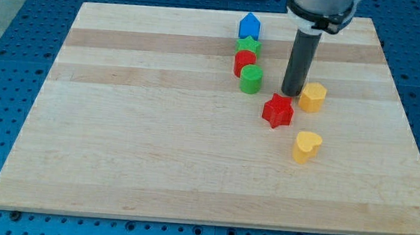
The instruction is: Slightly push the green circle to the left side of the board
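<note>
The green circle (251,79) sits on the wooden board (156,128), right of centre near the view's top. It is the lowest in a tight column of blocks: a blue house-shaped block (249,25) at the top, a green star (248,45) below it, then a red circle (244,62) touching the green circle. My tip (292,92) rests on the board to the right of the green circle, with a gap between them. A red star (277,111) lies just below the tip and a yellow hexagon (312,98) just to its right.
A yellow heart (306,146) lies below the red star. The arm's grey mount (320,7) hangs over the board's top edge. A blue perforated table (12,57) surrounds the board.
</note>
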`<state>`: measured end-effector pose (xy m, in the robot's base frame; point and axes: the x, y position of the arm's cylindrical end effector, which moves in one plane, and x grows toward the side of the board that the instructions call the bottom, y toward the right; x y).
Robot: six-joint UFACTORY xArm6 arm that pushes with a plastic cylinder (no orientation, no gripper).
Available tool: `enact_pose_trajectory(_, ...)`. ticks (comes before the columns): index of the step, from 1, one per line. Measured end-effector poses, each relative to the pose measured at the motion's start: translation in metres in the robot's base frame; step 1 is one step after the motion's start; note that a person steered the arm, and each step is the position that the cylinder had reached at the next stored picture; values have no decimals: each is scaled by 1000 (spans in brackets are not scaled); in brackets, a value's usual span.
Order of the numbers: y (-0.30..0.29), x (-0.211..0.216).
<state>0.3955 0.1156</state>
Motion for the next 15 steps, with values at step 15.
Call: enact_pose_trajectory(15,91,45)
